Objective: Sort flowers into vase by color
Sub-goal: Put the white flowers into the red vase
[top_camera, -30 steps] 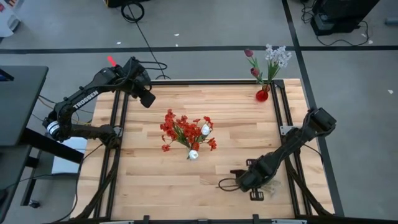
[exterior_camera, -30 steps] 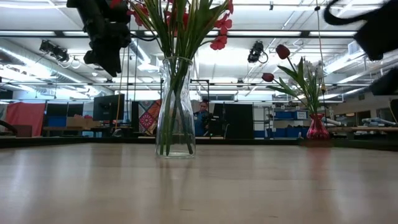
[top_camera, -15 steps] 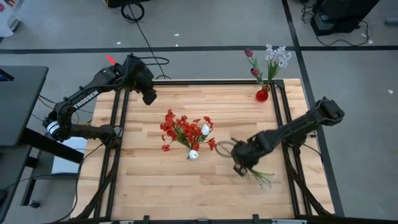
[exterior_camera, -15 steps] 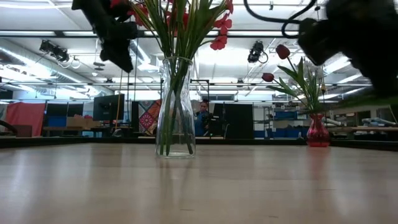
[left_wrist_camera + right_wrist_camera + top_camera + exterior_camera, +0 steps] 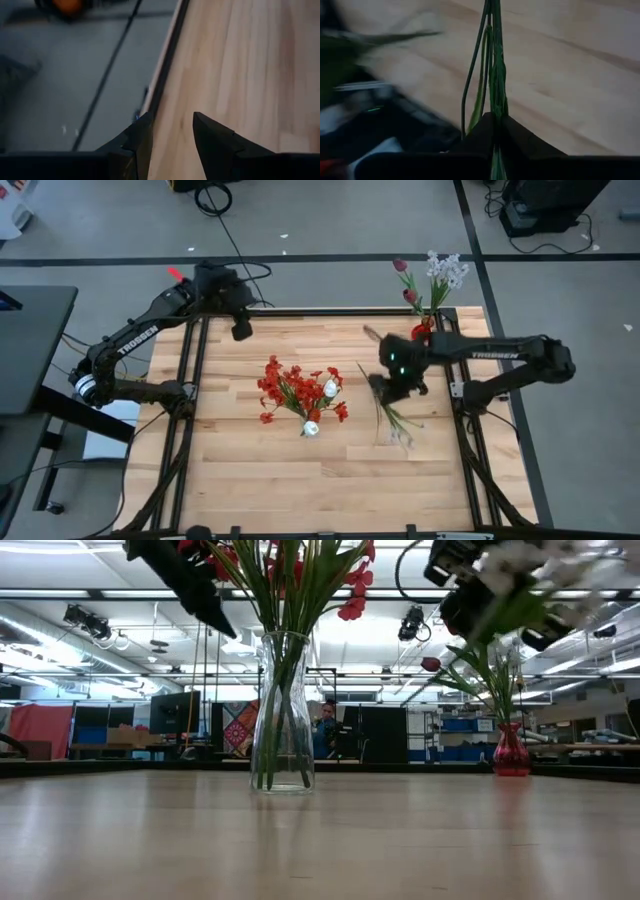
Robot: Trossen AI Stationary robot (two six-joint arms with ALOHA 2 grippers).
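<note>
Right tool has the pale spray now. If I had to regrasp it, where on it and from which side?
Stay on the bare green stems, not the blossoms. The pale spray hangs from the right tool, shut on it, so come from above, fingers closing across the thin stems; blossoms would probably crush.

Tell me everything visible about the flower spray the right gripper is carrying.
The spray has thin green stems bunched together and a pale whitish, leafy end. The right gripper is shut on its stems; the right wrist view shows them pinched between the two dark fingers. It hangs above the wooden table, between the clear vase of red flowers and the small red vase, touching neither.
</note>
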